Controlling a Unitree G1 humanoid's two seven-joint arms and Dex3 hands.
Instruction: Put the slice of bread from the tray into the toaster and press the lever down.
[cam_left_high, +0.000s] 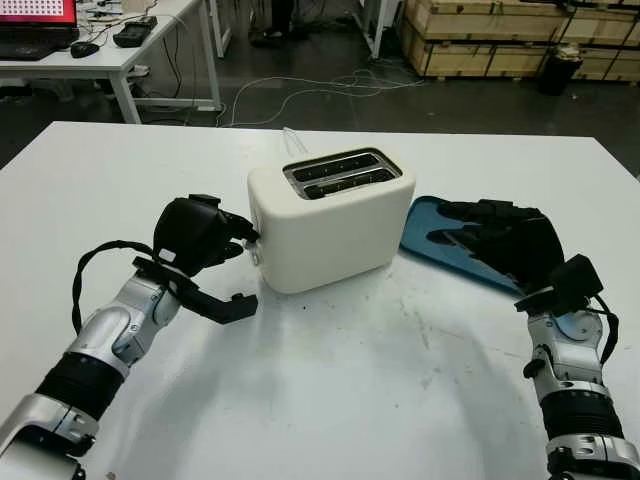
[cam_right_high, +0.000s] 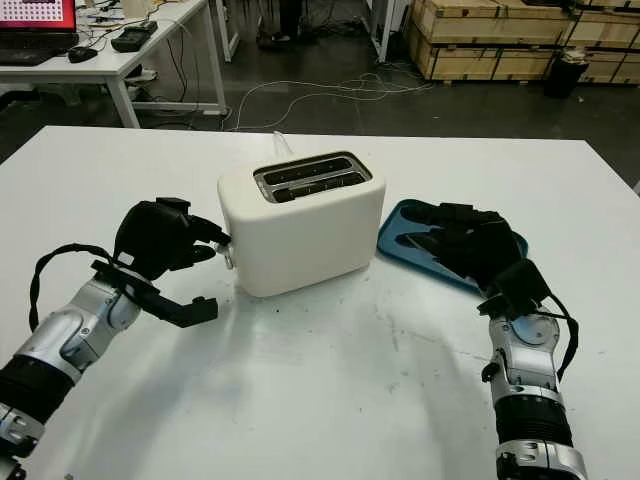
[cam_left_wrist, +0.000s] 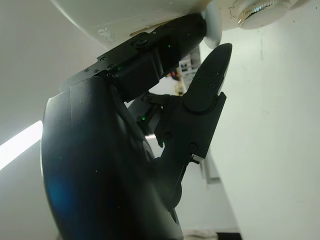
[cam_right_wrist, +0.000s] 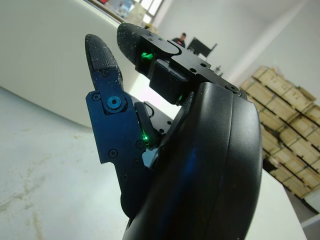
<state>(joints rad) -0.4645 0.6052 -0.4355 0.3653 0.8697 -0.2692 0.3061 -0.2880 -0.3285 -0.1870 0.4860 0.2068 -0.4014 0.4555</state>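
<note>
A cream two-slot toaster (cam_left_high: 330, 220) stands mid-table, its slots (cam_left_high: 338, 175) dark inside. My left hand (cam_left_high: 238, 240) is at the toaster's left end, nearly closed, with fingertips (cam_left_wrist: 200, 25) against the white lever (cam_left_wrist: 213, 22) beside a chrome knob (cam_left_wrist: 260, 7). The wrist camera's mount sticks out below, over the table. A blue tray (cam_left_high: 420, 225) lies right of the toaster. My right hand (cam_right_high: 440, 235) is open, low over the tray, and covers much of it. The bare part of the tray holds no bread.
The white table (cam_left_high: 330, 400) stretches wide in front of the toaster and behind it. Beyond the far edge are a desk with a laptop (cam_left_high: 35, 25), floor cables (cam_left_high: 320, 90) and wooden crates (cam_left_high: 500, 35).
</note>
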